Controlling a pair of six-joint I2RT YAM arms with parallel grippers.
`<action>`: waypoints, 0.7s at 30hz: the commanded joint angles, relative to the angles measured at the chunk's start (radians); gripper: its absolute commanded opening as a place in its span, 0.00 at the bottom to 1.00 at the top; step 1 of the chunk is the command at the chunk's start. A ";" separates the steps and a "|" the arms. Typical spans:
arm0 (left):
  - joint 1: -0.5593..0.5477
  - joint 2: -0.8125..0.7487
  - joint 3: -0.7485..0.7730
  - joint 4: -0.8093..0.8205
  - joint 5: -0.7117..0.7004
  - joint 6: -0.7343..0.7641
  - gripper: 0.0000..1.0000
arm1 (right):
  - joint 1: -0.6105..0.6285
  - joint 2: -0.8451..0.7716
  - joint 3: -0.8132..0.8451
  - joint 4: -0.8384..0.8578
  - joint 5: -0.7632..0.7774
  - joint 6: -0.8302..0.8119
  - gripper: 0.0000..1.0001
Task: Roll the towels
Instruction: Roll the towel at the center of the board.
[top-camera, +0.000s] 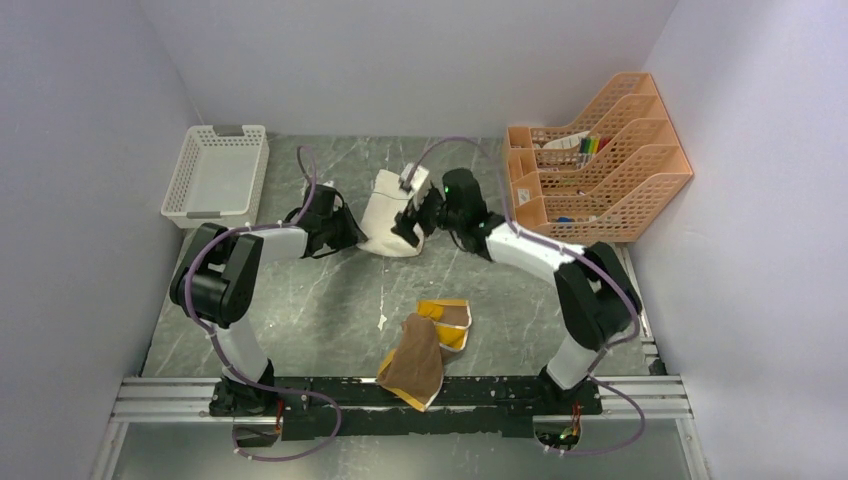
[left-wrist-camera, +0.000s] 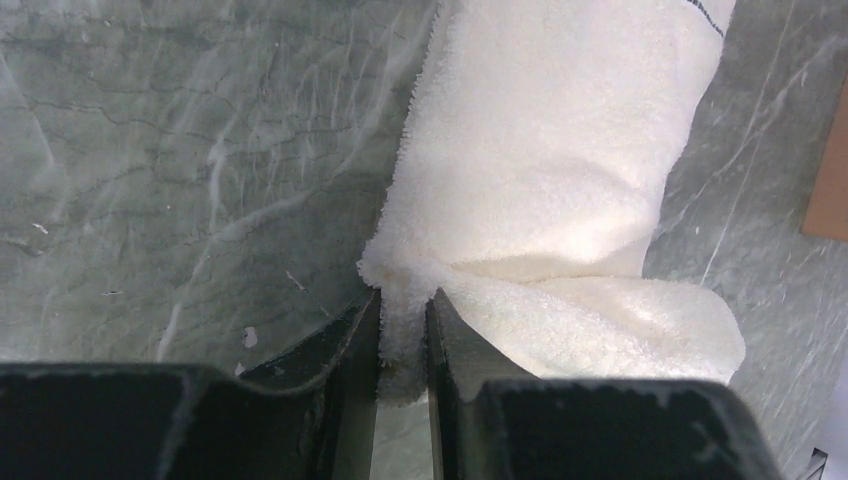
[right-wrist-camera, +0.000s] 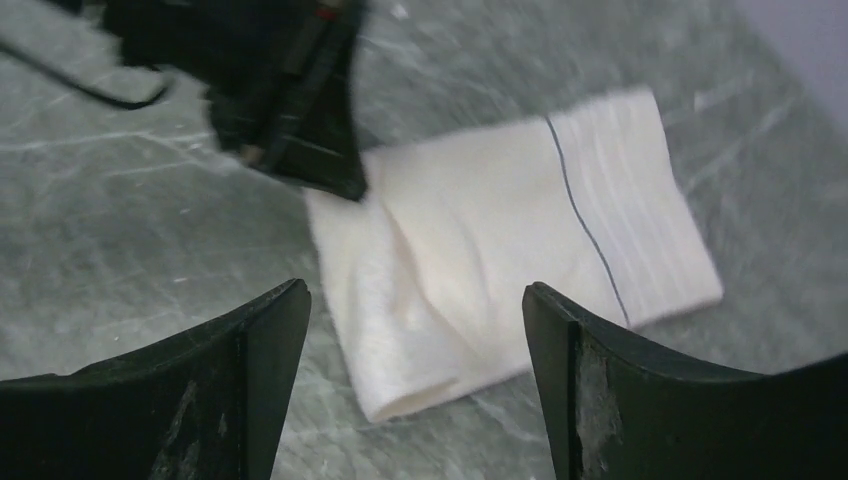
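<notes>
Pinching a corner of the white towel: left jaws are clamping narrow on the cloth. Right jaws are hanging wide, holding nothing, just above the same towel. It's lying folded between the two sets of jaws, and I'm judging it not yet rolled. Brown towel is sitting crumpled on the bench, well apart from both jaws, so both rolls are looking undone. White basket out past the left jaws is looking empty. Orange rack past the right jaws is holding pens and papers.
</notes>
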 joint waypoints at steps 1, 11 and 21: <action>0.006 -0.015 0.027 -0.087 -0.016 0.049 0.31 | 0.102 -0.099 -0.179 0.236 0.026 -0.330 0.78; 0.006 -0.006 0.061 -0.103 0.029 0.057 0.31 | 0.241 -0.006 -0.167 0.077 0.089 -0.698 0.75; 0.009 -0.004 0.079 -0.118 0.044 0.072 0.31 | 0.253 0.099 -0.143 0.030 0.145 -0.751 0.66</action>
